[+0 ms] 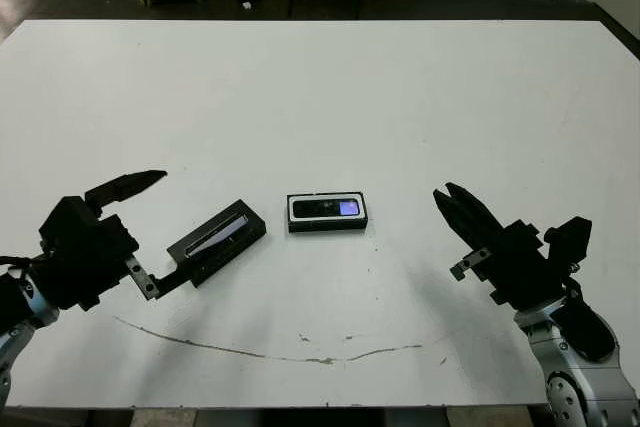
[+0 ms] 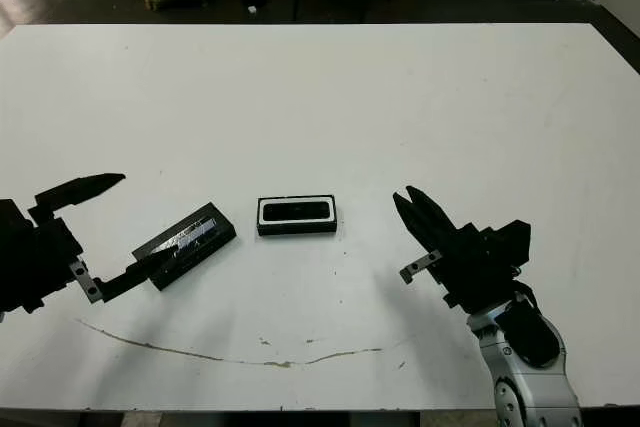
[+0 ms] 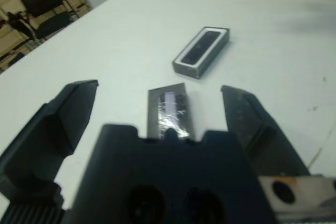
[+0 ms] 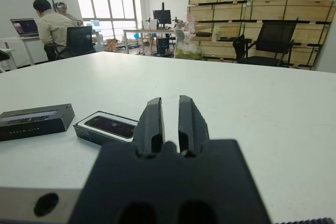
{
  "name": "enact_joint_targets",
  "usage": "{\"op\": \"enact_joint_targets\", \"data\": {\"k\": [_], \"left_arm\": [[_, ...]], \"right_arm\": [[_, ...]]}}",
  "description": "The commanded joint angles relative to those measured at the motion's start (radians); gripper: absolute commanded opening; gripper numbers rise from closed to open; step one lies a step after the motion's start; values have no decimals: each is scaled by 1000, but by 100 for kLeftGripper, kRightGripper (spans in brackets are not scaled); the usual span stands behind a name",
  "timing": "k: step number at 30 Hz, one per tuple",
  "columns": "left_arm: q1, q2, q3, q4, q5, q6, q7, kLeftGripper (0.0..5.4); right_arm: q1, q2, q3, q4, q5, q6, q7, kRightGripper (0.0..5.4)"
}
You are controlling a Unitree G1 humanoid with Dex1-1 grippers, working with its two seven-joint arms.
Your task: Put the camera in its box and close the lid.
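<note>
Left eye view is showing you the camera (image 1: 328,209) lying in the box (image 1: 327,226) mid-bench. Your left hand (image 1: 150,234) is spreading wide around the lid (image 1: 218,240); your right hand (image 1: 462,218) is pinching closed, empty.

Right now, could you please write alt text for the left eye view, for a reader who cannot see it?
On a white table the camera lies in its open box at centre, and the black lid lies separately to its left. The left claw is open around the lid's near end; the right claw, shut, points at the box from the right.
</note>
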Motion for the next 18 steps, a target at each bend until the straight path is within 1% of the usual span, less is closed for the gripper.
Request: {"op": "enact_joint_targets", "data": {"k": [1, 4, 7, 9, 10, 12, 16, 18], "left_arm": [[-20, 1, -40, 78, 18, -38, -18, 538], [-26, -6, -65, 118, 27, -77, -18, 538], [-27, 10, -81, 116, 22, -36, -14, 538], [-30, 10, -89, 131, 26, -41, -16, 538], [-30, 7, -91, 145, 26, -52, -21, 538], [-27, 7, -97, 156, 31, -56, -19, 538], [-31, 5, -105, 176, 37, -62, -17, 538], [-36, 13, -111, 176, 37, -34, -15, 538]], "right_arm": [[14, -3, -2, 30, 3, -21, 18, 0], [15, -5, -3, 31, 10, -16, 23, 0], [17, -7, -2, 18, 12, -1, 19, 0], [17, -12, -2, 12, 13, 15, 14, 0], [15, -10, -2, 20, 10, 1, 19, 0], [13, -10, -3, 29, 11, -4, 25, 0], [14, -12, -2, 15, 1, 11, 11, 0], [16, -13, -1, 5, -7, 14, 1, 0]]}}
